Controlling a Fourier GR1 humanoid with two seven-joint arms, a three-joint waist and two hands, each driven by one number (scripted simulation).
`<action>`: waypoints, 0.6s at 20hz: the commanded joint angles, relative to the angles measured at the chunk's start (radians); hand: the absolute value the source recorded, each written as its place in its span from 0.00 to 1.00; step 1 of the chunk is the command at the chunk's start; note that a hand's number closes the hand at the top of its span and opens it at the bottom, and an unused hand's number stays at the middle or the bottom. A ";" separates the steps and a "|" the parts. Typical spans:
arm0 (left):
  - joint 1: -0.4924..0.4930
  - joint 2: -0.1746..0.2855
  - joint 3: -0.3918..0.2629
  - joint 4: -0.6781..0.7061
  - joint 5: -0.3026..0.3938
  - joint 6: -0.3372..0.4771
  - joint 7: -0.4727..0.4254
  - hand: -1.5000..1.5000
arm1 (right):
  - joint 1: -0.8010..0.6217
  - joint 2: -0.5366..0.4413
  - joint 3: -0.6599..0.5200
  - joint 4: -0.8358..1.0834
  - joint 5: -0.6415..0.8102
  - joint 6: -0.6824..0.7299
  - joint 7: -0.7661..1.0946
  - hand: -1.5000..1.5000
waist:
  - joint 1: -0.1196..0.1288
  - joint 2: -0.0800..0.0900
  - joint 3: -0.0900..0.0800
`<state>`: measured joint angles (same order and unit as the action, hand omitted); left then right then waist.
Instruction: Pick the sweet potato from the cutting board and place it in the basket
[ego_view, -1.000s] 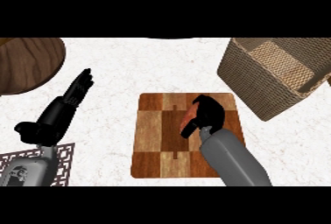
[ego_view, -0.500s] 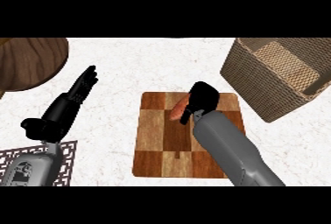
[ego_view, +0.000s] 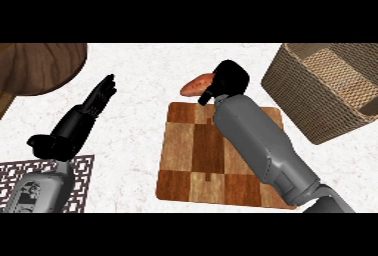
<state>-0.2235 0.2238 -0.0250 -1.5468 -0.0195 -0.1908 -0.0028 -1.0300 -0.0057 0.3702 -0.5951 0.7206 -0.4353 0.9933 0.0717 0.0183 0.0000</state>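
An orange-brown sweet potato (ego_view: 195, 86) is held in my right hand (ego_view: 227, 81), whose fingers curl round it, above the far edge of the checkered wooden cutting board (ego_view: 193, 155). Only the potato's left end shows past the hand. The woven basket (ego_view: 325, 90) stands to the right of the hand, a gap between them. At the left, my left hand (ego_view: 99, 97) rests open with fingers pointing up, away from the board.
A round dark wooden surface (ego_view: 37, 65) fills the far left corner. A patterned grey mat (ego_view: 44, 175) lies at the near left under my left forearm. White counter (ego_view: 148, 65) stretches between the board and the far edge.
My right hand has lifted the sweet potato off the board and carried it away toward the far edge; the forearm now stretches across the board. The left hand has barely moved.
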 joint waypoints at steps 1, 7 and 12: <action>-0.021 -0.021 -0.005 0.004 0.003 0.012 0.030 0.50 | -0.063 0.005 -0.023 -0.010 0.009 -0.230 0.029 1.00 | -0.003 -0.001 0.001; 0.001 -0.001 0.006 -0.011 -0.009 0.011 0.027 0.50 | -0.176 0.006 0.035 -0.058 0.130 -0.422 0.123 1.00 | -0.020 -0.015 -0.001; 0.034 -0.030 -0.010 -0.015 -0.016 0.025 0.028 0.50 | -0.281 0.005 0.038 -0.070 0.184 -0.421 0.273 1.00 | -0.038 -0.021 -0.001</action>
<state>-0.2097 0.2194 -0.0166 -1.5560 -0.0242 -0.1809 0.0176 -1.2432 -0.0066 0.3999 -0.6580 0.8611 -0.7569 1.0561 0.0444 0.0004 -0.0012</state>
